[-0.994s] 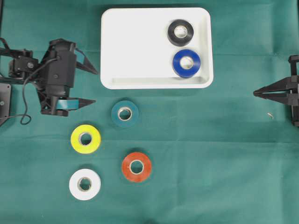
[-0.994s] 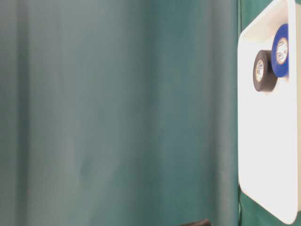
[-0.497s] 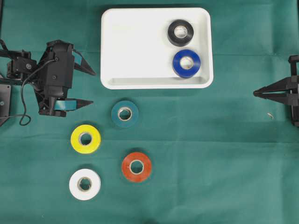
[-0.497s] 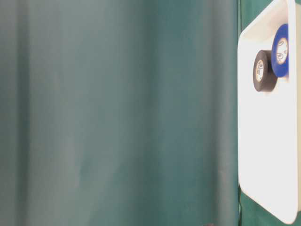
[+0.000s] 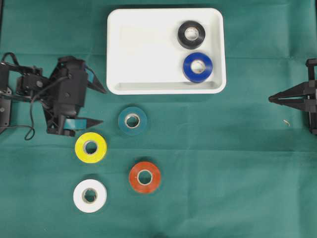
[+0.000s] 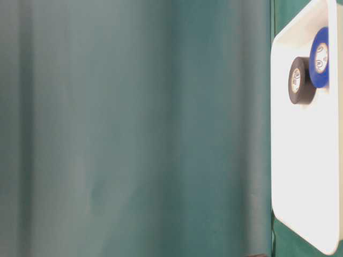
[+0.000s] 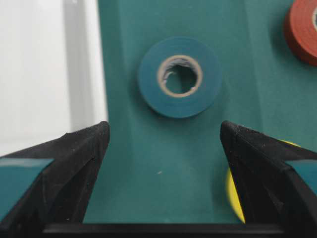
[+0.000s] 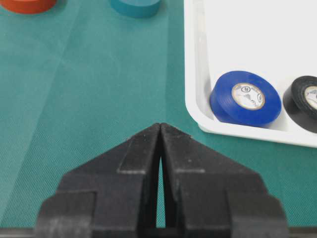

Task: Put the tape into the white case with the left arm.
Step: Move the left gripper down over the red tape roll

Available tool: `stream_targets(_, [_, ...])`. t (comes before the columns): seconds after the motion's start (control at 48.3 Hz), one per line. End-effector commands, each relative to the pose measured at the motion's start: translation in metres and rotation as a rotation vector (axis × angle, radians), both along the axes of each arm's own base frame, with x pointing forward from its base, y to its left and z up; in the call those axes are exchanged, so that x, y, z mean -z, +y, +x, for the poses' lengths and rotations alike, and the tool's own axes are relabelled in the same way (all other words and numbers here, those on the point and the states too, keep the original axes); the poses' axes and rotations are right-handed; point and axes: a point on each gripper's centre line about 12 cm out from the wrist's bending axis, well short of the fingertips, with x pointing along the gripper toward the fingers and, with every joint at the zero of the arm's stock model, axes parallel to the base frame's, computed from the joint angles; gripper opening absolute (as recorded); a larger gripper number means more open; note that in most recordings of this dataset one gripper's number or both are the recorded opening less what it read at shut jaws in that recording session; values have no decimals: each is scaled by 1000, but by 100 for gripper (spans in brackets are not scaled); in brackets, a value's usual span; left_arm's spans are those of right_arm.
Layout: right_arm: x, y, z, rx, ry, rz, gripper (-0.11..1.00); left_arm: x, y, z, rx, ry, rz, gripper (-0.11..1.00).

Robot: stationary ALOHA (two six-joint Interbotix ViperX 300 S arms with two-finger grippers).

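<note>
Could bump the flat yellow tape roll (image 5: 90, 148) just beside the lower finger, or nudge the round teal-green tape roll (image 7: 179, 76) away instead of catching it (empty-handed now). Left arm's black claw with teal strips (image 5: 99, 106): spread wide, pointing at that teal-green roll on the green cloth (image 5: 223, 173). Right black claw (image 8: 161, 133): pressed together, holding nothing. In the shallow white plastic case (image 5: 143, 49): one black tape roll (image 5: 191, 34), one blue tape roll (image 5: 197, 67). Outside too: red tape roll (image 5: 144, 177), white tape roll (image 5: 89, 196).
</note>
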Motion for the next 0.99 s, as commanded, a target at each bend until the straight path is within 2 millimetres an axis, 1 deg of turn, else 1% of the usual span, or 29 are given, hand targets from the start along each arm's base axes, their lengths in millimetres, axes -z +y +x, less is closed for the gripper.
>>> stream_targets(0.0, [-5, 0, 2, 1, -15, -2, -9, -9, -9, 11, 24, -29, -6, 92])
stream_targets(0.497, [-4, 0, 2, 1, -11, -2, -9, -2, -62, 56, 150, 1, -21, 92])
stream_targets(0.787, [-4, 0, 2, -1, -11, -2, -9, 11, -92, 78, 164, 39, -67, 92])
stream_targets(0.973, [-4, 0, 2, -1, -11, -2, -9, 19, -102, 93, 176, 52, -67, 92])
